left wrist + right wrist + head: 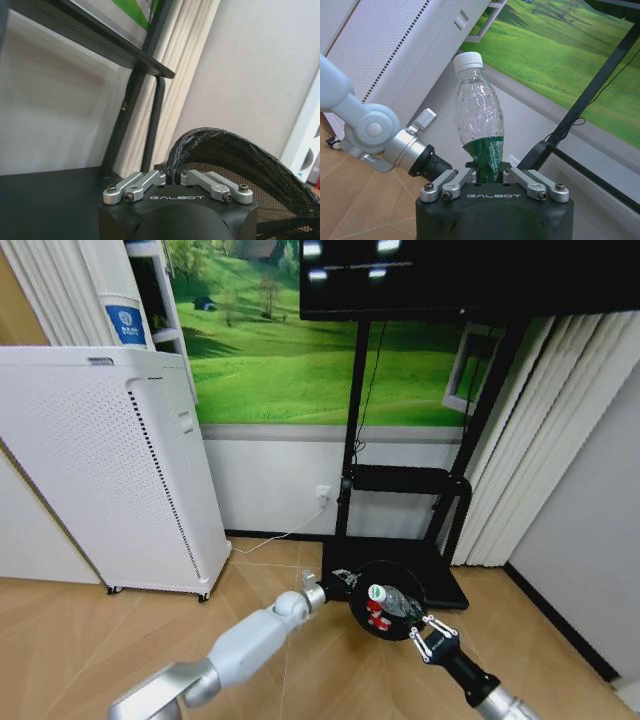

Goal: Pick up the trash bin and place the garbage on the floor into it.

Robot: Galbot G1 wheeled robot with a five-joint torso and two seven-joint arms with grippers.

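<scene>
The black round trash bin (388, 600) hangs just above the wooden floor in front of the TV stand. My left gripper (338, 586) is shut on its rim; the left wrist view shows the gripper (172, 175) pinching the bag-lined rim, with the mesh wall (240, 172) beyond. Two red-and-white scraps (375, 616) lie inside the bin. My right gripper (426, 626) is shut on the clear plastic bottle (395, 599), held over the bin's mouth. In the right wrist view the gripper (487, 172) clamps the green-labelled bottle (477, 115) at its base, white cap pointing away.
A tall white perforated appliance (110, 470) stands at the left. A black TV stand (402, 480) with a low base plate (440, 580) sits right behind the bin. Curtains (540, 440) and a wall close the right side. A cable (290, 533) runs to a wall socket.
</scene>
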